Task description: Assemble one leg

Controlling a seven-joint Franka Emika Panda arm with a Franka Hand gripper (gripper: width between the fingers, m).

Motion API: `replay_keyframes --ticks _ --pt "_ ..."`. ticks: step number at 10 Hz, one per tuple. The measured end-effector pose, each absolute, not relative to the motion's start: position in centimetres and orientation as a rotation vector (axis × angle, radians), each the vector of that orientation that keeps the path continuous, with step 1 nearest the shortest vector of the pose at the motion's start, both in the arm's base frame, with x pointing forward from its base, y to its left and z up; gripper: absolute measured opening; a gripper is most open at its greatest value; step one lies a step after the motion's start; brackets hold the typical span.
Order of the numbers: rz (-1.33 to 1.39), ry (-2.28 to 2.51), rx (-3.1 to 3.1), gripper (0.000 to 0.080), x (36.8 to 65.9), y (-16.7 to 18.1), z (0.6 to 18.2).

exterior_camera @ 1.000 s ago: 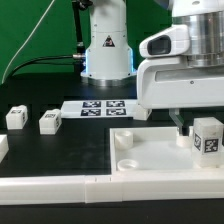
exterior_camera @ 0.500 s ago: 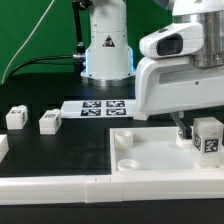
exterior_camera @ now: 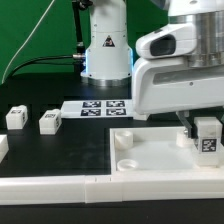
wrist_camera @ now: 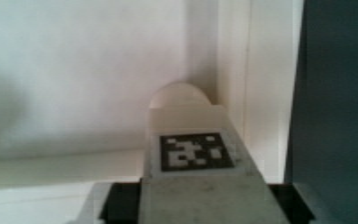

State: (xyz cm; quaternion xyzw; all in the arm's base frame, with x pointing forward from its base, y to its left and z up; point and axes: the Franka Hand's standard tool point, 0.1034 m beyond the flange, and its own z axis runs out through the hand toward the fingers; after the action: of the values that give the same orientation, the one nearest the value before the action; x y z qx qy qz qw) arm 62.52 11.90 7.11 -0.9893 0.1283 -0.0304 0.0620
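While pinched in the end effector [exterior_camera: 203, 128], one leg [exterior_camera: 208, 138] (two more [exterior_camera: 50, 121] loose beside).

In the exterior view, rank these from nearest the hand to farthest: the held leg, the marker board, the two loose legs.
1. Leg, in the hand, exterior view's right.
2. Marker board, centre.
3. Loose leg, left.
4. Loose leg, far left.

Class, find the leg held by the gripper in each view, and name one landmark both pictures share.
Exterior view: the leg sits at the exterior view's right, under the gripper, above the white panel.
Wrist view: the leg fills the centre.
Shared landmark: the leg's black-and-white marker.
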Motion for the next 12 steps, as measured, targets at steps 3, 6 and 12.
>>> replay_keyframes --ticks 3,6,12 --pt "-0.041 1.042 -2.813 0.0294 62.4 11.8 6.9" --pt "0.012 1.566 -2.550 0.0294 62.3 12.4 6.8" --pt "0.040 1.761 -2.410 0.0591 62.1 13.3 6.8"
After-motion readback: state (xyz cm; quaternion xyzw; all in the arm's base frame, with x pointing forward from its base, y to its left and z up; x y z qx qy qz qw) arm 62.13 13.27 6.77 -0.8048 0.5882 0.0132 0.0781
